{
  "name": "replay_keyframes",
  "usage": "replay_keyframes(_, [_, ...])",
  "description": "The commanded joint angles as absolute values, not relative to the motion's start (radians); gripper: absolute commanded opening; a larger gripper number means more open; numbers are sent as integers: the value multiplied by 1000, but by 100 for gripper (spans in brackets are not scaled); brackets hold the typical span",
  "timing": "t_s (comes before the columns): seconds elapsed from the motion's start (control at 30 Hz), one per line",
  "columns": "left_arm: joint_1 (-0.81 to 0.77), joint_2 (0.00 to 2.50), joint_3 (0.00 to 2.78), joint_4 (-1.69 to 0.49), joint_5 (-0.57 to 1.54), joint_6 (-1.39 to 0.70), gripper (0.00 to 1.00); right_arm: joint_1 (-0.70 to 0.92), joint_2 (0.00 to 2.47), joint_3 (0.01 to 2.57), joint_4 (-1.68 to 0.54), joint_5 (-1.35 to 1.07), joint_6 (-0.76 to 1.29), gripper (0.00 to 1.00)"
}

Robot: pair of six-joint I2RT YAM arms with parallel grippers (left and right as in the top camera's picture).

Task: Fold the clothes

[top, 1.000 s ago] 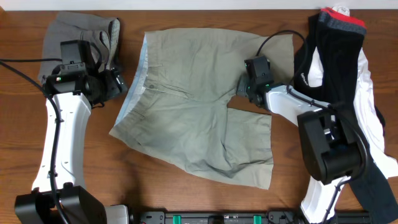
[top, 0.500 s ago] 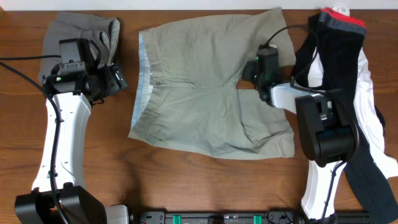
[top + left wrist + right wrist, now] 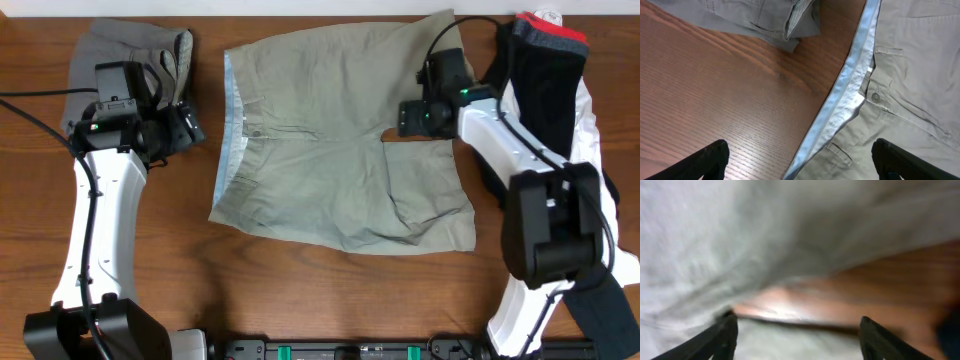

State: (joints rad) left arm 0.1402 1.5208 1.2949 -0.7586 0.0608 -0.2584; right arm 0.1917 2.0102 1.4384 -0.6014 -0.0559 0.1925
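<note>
Left arm [image 3: 100, 210] is reaching from the near-left base toward the far side, wrist turned right. Left gripper [image 3: 190, 128] is hovering over bare tabletop [image 3: 300, 295] between the grey shorts [image 3: 120, 50] and the khaki shorts [image 3: 330, 130]. Its jaws are spread with nothing between them. In the left wrist view I'm seeing the pale waistband lining [image 3: 850, 95] running diagonally, with the button [image 3: 875, 97] just right of it.

Right arm [image 3: 510, 140] is coming up from the near-right base and bending left at the far end. Right gripper [image 3: 405, 118] is pointing left at the notch between the two legs. The right wrist view is blurry, but the jaws are standing apart there too, over the cloth edge and a strip of wood, gripping nothing.

Khaki shorts are lying flat mid-tabletop, waistband left, legs right, wrinkled. Grey shorts are sitting far left, partly under the left arm. Black sportswear [image 3: 540, 80] is piled along the right edge, red band at the far end.
</note>
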Motion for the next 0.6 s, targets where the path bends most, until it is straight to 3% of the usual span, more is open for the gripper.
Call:
replay_keyframes(0.0, [138, 1524, 1280, -760, 60, -263, 93, 160, 2003, 1429, -649, -1, 73, 72])
replay_keyframes(0.57, [138, 1566, 1271, -750, 60, -263, 93, 98, 2003, 1266, -548, 44, 46, 59])
